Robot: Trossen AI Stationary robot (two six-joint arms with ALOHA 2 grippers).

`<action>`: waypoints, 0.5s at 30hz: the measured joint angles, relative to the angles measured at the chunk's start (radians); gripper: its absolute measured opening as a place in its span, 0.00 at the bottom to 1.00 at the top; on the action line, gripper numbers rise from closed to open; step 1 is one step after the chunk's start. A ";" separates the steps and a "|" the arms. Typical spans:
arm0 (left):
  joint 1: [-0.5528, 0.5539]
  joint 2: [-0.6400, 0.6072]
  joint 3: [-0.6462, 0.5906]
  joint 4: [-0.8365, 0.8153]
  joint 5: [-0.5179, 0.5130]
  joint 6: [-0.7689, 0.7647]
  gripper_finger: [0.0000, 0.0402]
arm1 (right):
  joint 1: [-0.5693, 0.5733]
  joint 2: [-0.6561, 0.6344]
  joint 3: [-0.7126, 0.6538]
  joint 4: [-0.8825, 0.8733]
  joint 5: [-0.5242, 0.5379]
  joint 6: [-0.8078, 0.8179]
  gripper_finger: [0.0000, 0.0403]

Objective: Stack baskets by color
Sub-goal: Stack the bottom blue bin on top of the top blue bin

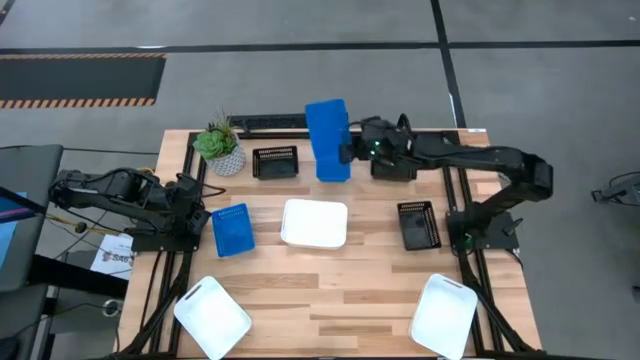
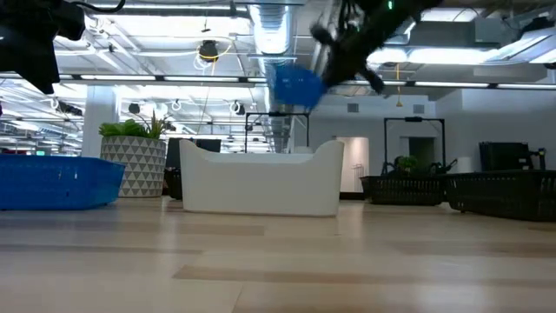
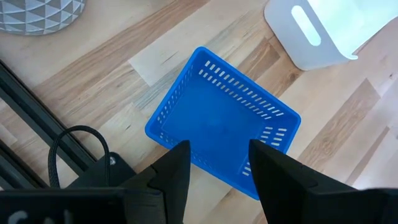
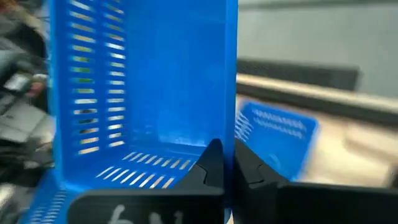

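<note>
My right gripper point(image 1: 352, 150) is shut on a bright blue basket point(image 1: 327, 140), which it holds in the air over the table's far middle; the low view shows this basket point(image 2: 295, 84) high above the tabletop. A second blue basket point(image 1: 232, 230) rests flat on its bottom at the left. My left gripper point(image 3: 221, 177) hovers part open by that basket's point(image 3: 221, 121) left wall and touches nothing. A white basket point(image 1: 314, 223) sits at the table's centre. Two more white baskets point(image 1: 211, 317) point(image 1: 445, 315) lie at the near corners. Two black baskets point(image 1: 275, 162) point(image 1: 418, 224) stand farther back. My right gripper pinches one side wall of the blue basket point(image 4: 229, 134) between its two fingers point(image 4: 210, 165), one inside the basket and one outside. The fingers come from the table's right, slanting a little downward. The basket is lifted clear of the table and tipped up on edge.
A green plant in a white patterned pot point(image 1: 220, 148) stands at the far left, beside one black basket. Bare wood lies between the centre white basket and the near edge. Metal frame rails point(image 1: 165, 280) run along both table sides.
</note>
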 joint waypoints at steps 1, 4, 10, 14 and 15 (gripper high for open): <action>0.000 0.000 0.000 0.000 0.000 0.000 0.37 | -0.014 0.012 -0.026 0.025 -0.006 0.021 0.02; 0.000 0.000 0.000 0.000 0.000 -0.001 0.37 | -0.033 0.045 -0.092 0.068 -0.010 0.086 0.03; 0.000 0.000 0.000 0.000 -0.013 -0.002 0.37 | -0.035 0.119 -0.158 0.151 -0.034 0.186 0.07; 0.000 0.000 0.000 0.000 -0.013 -0.003 0.37 | -0.039 0.173 -0.161 0.157 -0.034 0.228 0.05; 0.000 0.000 0.000 0.000 -0.013 -0.003 0.37 | -0.044 0.182 -0.162 0.151 -0.033 0.235 0.05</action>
